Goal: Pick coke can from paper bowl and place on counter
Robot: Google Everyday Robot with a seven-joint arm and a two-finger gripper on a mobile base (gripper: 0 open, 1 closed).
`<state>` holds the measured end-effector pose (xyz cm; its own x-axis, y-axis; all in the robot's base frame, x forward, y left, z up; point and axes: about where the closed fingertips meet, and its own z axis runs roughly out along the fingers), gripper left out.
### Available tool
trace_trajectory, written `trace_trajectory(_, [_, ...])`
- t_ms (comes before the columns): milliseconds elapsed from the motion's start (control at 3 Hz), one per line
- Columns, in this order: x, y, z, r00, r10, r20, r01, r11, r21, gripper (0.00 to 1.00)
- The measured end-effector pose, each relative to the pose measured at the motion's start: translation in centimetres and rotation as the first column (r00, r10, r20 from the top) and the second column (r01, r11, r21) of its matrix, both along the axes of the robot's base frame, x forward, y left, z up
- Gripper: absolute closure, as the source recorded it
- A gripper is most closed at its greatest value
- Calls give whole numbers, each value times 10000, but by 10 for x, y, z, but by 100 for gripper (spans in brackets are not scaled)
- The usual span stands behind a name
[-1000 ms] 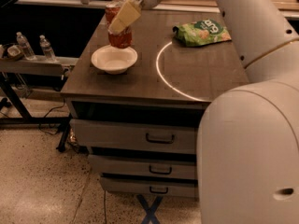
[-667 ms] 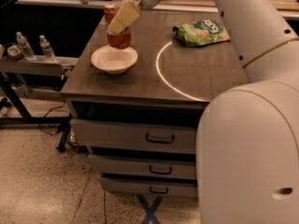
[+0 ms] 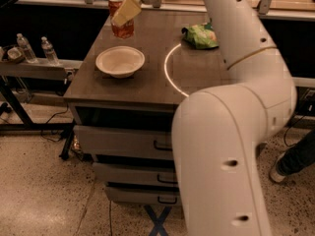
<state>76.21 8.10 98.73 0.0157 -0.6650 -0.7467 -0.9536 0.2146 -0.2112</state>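
Back has gone the can (image 3: pixel 123 31): a second ago it hung just over the bowl (image 3: pixel 120 62), and now it sits clearly farther back, with open air between its base and the rim. Nothing on the counter (image 3: pixel 142 85) seems to have shifted.

From the near edge back: the drawers (image 3: pixel 123 141) sit under the front. The bowl comes next, empty, close to the left edge and not far from the near-left corner. Above and behind it, toward the far-left corner, the gripper (image 3: pixel 123 17) pinches the can, with one pale finger (image 3: pixel 127 11) lying slantwise across its side. A white circle (image 3: pixel 170 75) marks the middle of the counter. A green bag (image 3: pixel 201 36) lies by the far edge, right of the can.

The step in hand looks like the carry to a set-down spot. To do it well, I would hold this height while moving sideways until the can is wholly past the bowl's rim. Then keep it upright and lower it onto bare counter, well apart from the bag. The fingers should part only once the base rests flat.
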Motion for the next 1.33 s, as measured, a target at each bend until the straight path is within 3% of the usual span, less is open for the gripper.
trace_trajectory(333, [51, -7, -2, 9917, -861, 955, 834, 9960, 320, 100])
trace_trajectory(667, [94, -30, -8, 9632, -2113, 1659, 2077, 9774, 390, 100])
trace_trajectory(1000, [110, -52, -18, 9421, -2915, 1659, 2922, 9561, 204, 100])
trace_trajectory(1333, [111, -67, -38, 9380, -3281, 1116, 3299, 9440, 18, 100])
